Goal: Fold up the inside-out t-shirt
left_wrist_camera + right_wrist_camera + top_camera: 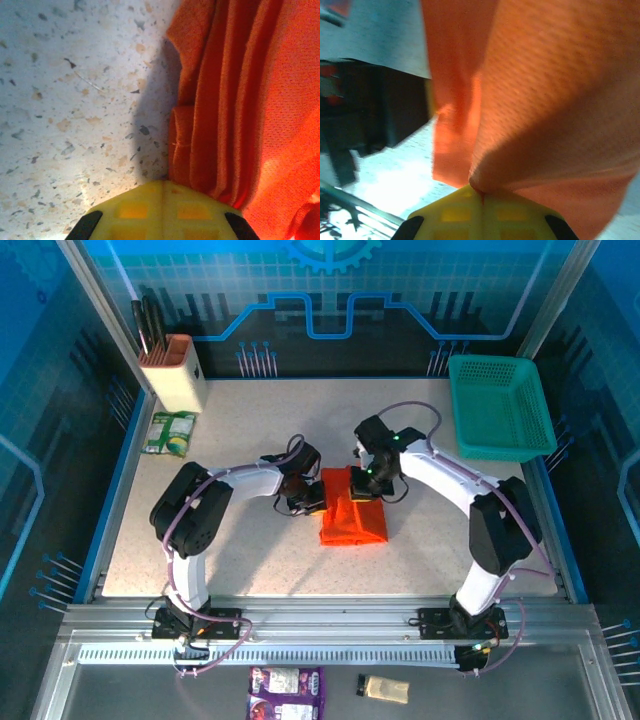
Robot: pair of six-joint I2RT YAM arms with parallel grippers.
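Over the middle of the bench (250,420), from the top camera, the inside-out t-shirt (352,515) lies as a compact orange block, well apart from the green basket (500,405) out at 2 o'clock. The left tool (308,502) sits at the block's 9 o'clock edge and the right tool (368,485) is over its 12 o'clock end. My worry from up here is that two arms are working one small bundle. If they pull unevenly, the stacked layers could slide and the fold could come apart. The block itself looks tidy, roughly rectangular, with a raised flap at its far end.

Now the left wrist view. The left tool (162,192) has its yellow tips pressed together, and by my reading it nips the cloth's edge, though the exact bite is hidden behind the tip. That looks like a shallow hold, and a tug could let the hem slip free. The t-shirt (240,100) fills the 3 o'clock side in long pleats of soft, fine-weave fabric, with speckled bench (75,100) on the 9 o'clock side.

Over to the right wrist view. The right tool (481,197) is clamped shut on a gathered pinch of t-shirt (545,100), with creases fanning out from the bite. It may have caught more than one layer. If so, the under-layers would drag along and bunch up. The cloth hangs taut toward 12 o'clock, plain orange with no print.
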